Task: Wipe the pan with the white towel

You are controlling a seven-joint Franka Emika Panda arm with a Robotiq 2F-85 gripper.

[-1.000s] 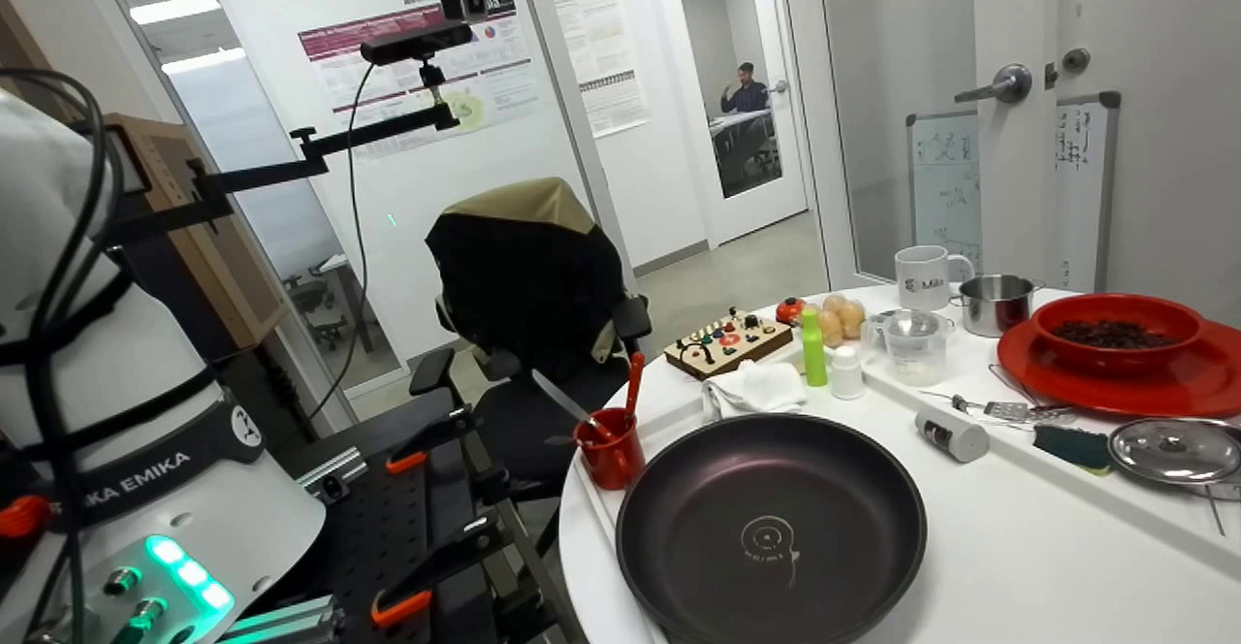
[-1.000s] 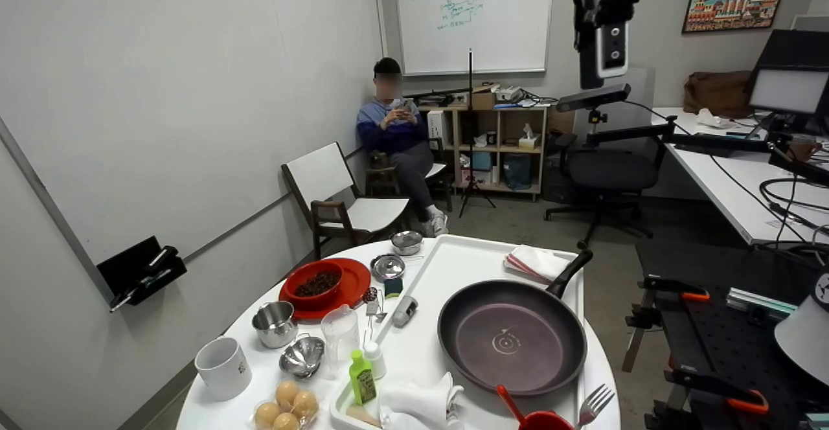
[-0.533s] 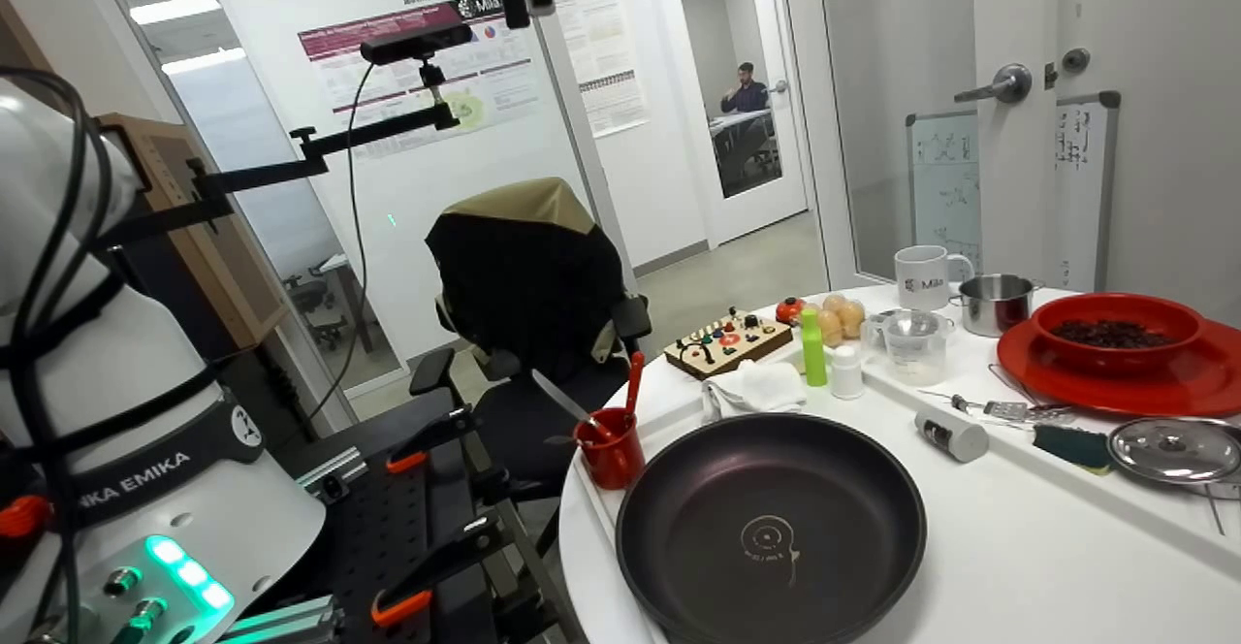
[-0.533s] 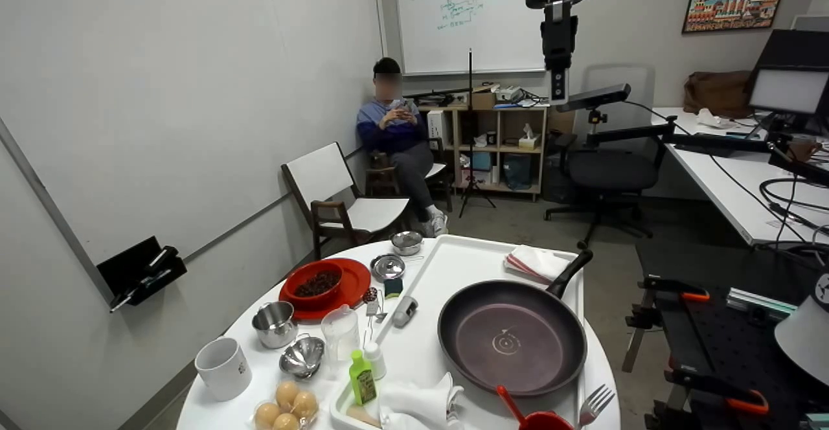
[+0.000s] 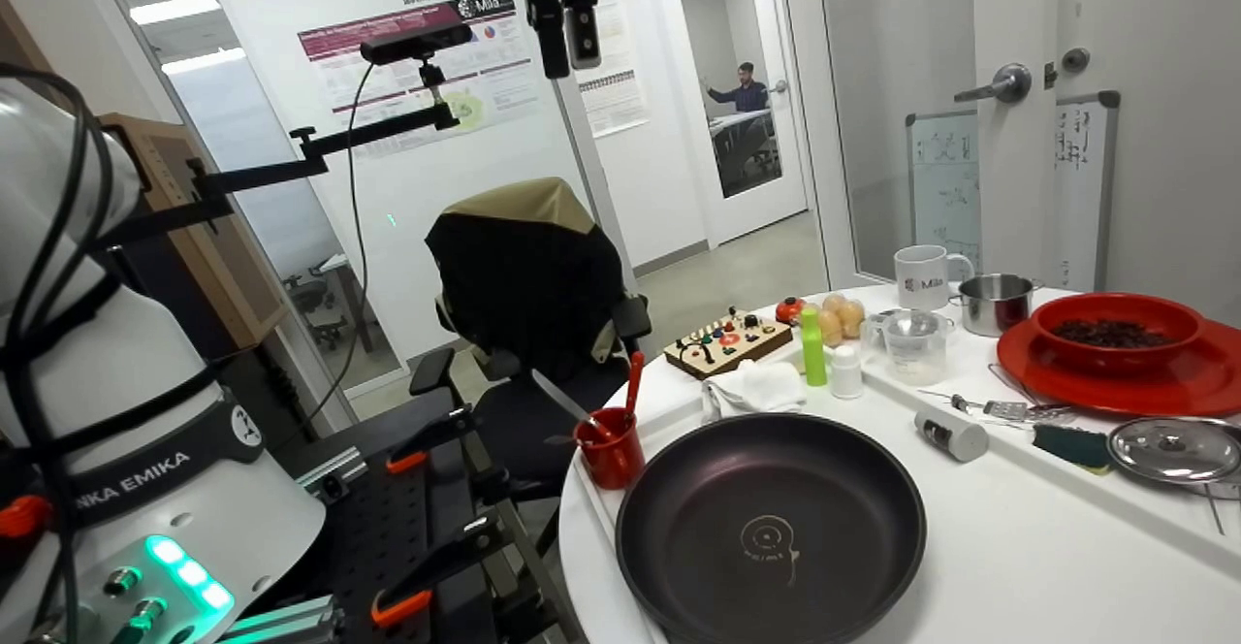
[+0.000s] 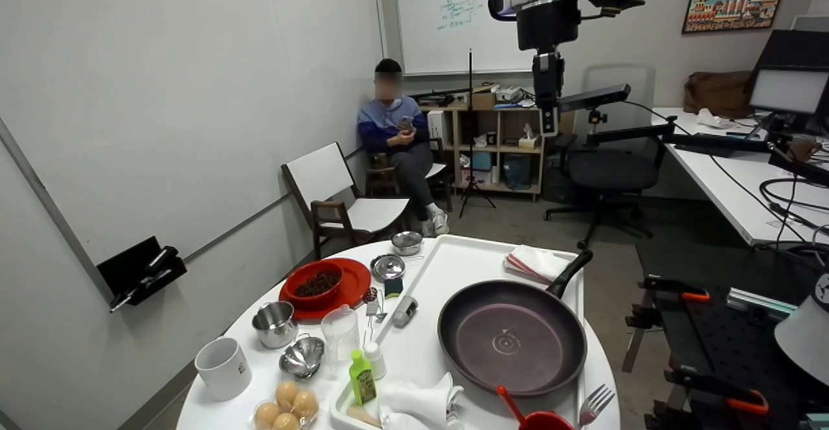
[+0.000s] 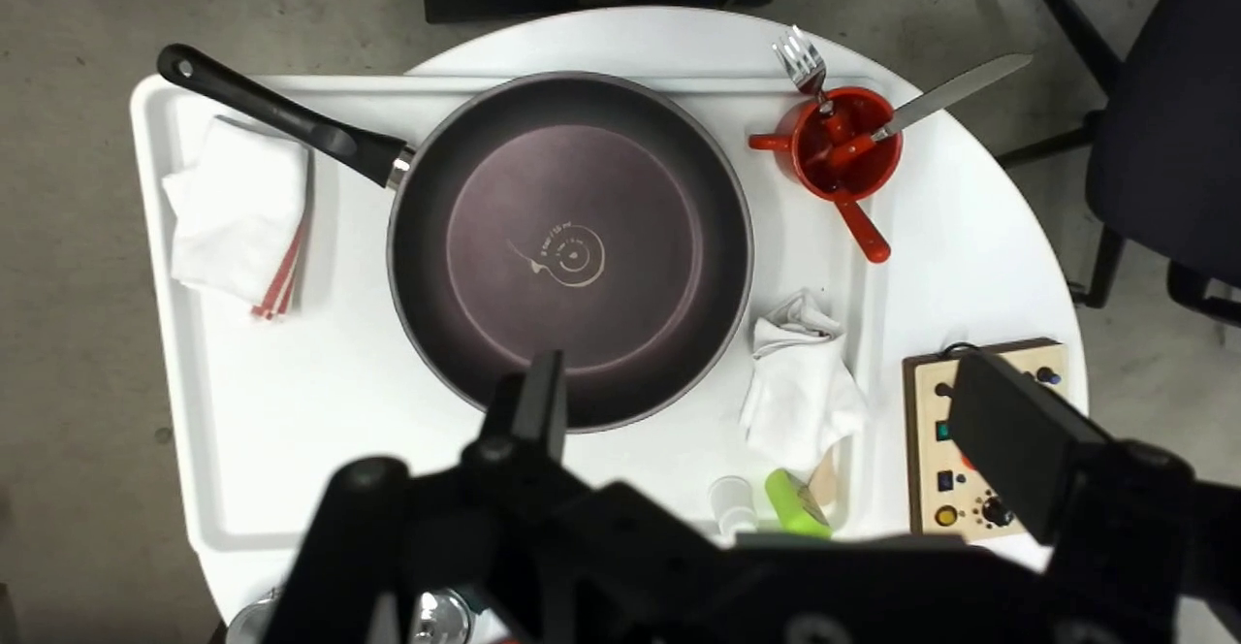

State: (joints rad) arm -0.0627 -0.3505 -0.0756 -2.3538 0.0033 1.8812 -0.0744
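Pan (image 7: 572, 188), large, round and black, sits on a white tray (image 7: 330, 392) on a round white table (image 7: 989, 217), seen from above in the wrist view; a pale ring mark shows at the centre of its dark base. From the left: a folded white cloth (image 7: 242, 212) with red stripes lies on the tray, close beside the pan's black handle, which points to the upper left. The pan itself is next. Right of it, toward the bottom, stands a small white container (image 7: 732, 503). Next is the gripper (image 7: 761, 377), its fingers spread wide and holding nothing; in both exterior views it hangs well above the table. Seen through the gap between the fingers are a lime-green bottle (image 7: 797, 503) and, higher up, the white towel (image 7: 800, 397), loosely bunched on the tray just beside the pan. Near the top, a red mug (image 5: 616, 460) holds a fork (image 7: 802, 60), a knife (image 7: 960, 91) and another red-handled utensil (image 7: 861, 229). Farther right, partly hidden by a finger, a wooden board (image 7: 927, 460) with knobs and buttons lies on the table, off the tray. Part of a dark chair (image 7: 1168, 130) shows at the right edge.
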